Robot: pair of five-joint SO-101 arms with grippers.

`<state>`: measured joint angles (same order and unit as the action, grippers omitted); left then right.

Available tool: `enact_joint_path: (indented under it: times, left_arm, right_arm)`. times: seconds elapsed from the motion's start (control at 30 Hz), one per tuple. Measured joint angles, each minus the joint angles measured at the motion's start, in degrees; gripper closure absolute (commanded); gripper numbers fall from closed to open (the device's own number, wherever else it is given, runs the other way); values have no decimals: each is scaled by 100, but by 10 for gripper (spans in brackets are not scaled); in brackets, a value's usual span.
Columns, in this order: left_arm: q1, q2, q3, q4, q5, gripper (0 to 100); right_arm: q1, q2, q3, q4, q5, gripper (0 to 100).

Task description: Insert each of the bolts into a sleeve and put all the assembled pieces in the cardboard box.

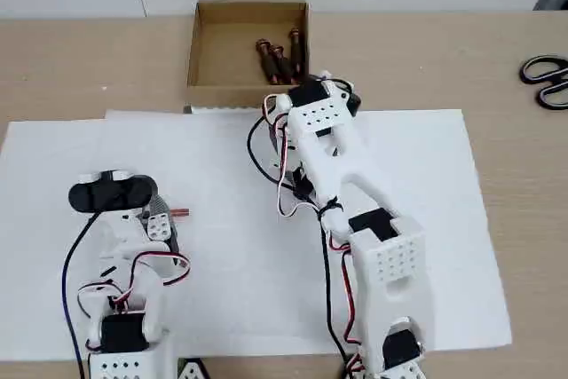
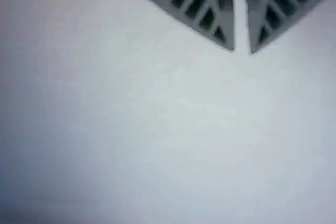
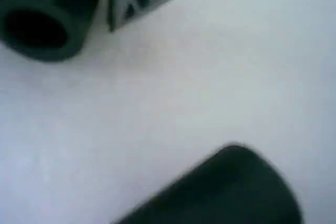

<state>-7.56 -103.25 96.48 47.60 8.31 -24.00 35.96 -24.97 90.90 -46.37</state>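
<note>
Cardboard box [image 1: 231, 51] is sitting open-topped at the far edge of the white paper sheet [image 1: 222, 290]. Three assembled pieces [image 1: 280, 58], reddish-brown bolts in dark sleeves, are lying side by side against its right wall.

Right gripper [image 1: 312, 102] is hanging at the box's near wall, with its arm stretching across the sheet and covering that corner. Right wrist view is showing a dark sleeve [image 3: 39, 27] with its hollow end facing the camera, just beside the gripper over white. Spread or closed, can't tell.

Left gripper [image 2: 242, 50] is hovering over bare paper, fingers [image 2: 210, 9] pressed almost together with a thin slit between. One short reddish bolt [image 1: 181, 213] is poking out beside it in the high view. Gripped or just lying there, can't tell.

Scissors [image 1: 546, 82] are lying on the wooden table [image 1: 71, 51], well apart.
</note>
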Motion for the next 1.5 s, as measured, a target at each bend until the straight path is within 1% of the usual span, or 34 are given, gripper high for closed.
enact_joint_path:
  times: [0.03,0.1,0.13,0.17,0.23,0.4,0.53,0.67,0.83,1.03,1.1,1.23,1.4,1.5]
  left_arm:
    - [0,0,0,0,0,990]
    - [0,0,0,0,0,990]
    - [0,0,0,0,0,990]
    - [0,0,0,0,0,990]
    - [0,0,0,0,0,990]
    - [18,0,0,0,0,991]
    - [229,0,0,0,0,991]
    - [325,0,0,0,0,991]
    - [325,0,0,53,0,992]
    - [325,0,0,176,-18,992]
    - [325,0,-70,185,-211,992]
    - [325,0,-897,730,-589,992]
    - [325,70,-2136,1767,-624,992]
    - [325,633,-2884,2286,-624,992]
  right_arm:
    - [0,9,-18,9,-18,893]
    - [0,70,-26,26,-44,983]
    - [26,70,-35,44,-44,998]
    - [53,70,-35,53,-44,983]
    - [53,70,-35,53,-44,998]
    - [53,79,-141,97,-44,996]
    - [44,-18,-492,149,158,996]
    - [26,-554,-782,264,598,996]
    - [79,-1213,-809,431,1248,996]
    - [431,-2084,-448,431,1451,996]
    - [580,-2400,-220,431,1477,996]
    - [993,-3095,308,466,1644,996]
    - [1635,-3859,1266,466,1653,996]
    - [1890,-4229,2022,466,1653,996]
